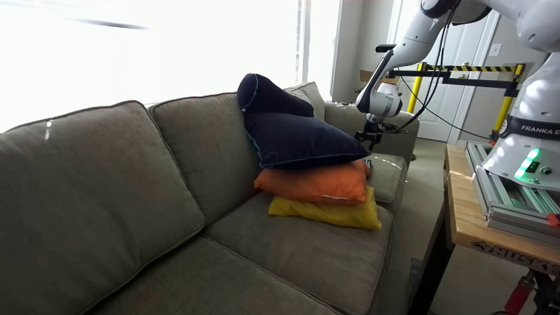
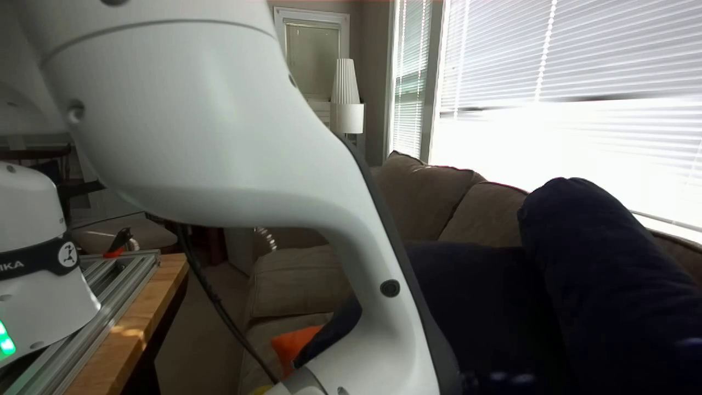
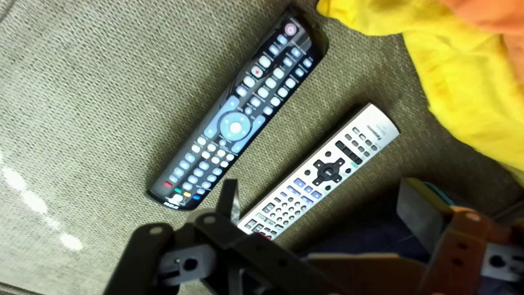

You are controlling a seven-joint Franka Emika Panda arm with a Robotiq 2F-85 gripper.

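My gripper (image 3: 323,203) is open and empty, its fingers spread wide above the sofa seat. A silver remote (image 3: 305,186) with dark buttons lies between the fingers, and its lower end is partly hidden by the left finger. A black remote (image 3: 254,92) with pale buttons lies beside it, outside the left finger. In an exterior view the gripper (image 1: 372,136) hangs just past the navy pillow (image 1: 302,140). This pillow rests on an orange pillow (image 1: 313,181), above a yellow pillow (image 1: 328,213). The yellow one also shows in the wrist view (image 3: 462,82).
A navy bolster (image 1: 271,98) leans on the sofa back (image 1: 197,144); it also shows in an exterior view (image 2: 603,285). The sofa arm (image 1: 402,135) stands behind the gripper. A wooden table (image 1: 463,214) bears the robot base. A yellow barrier post (image 1: 415,92) stands behind.
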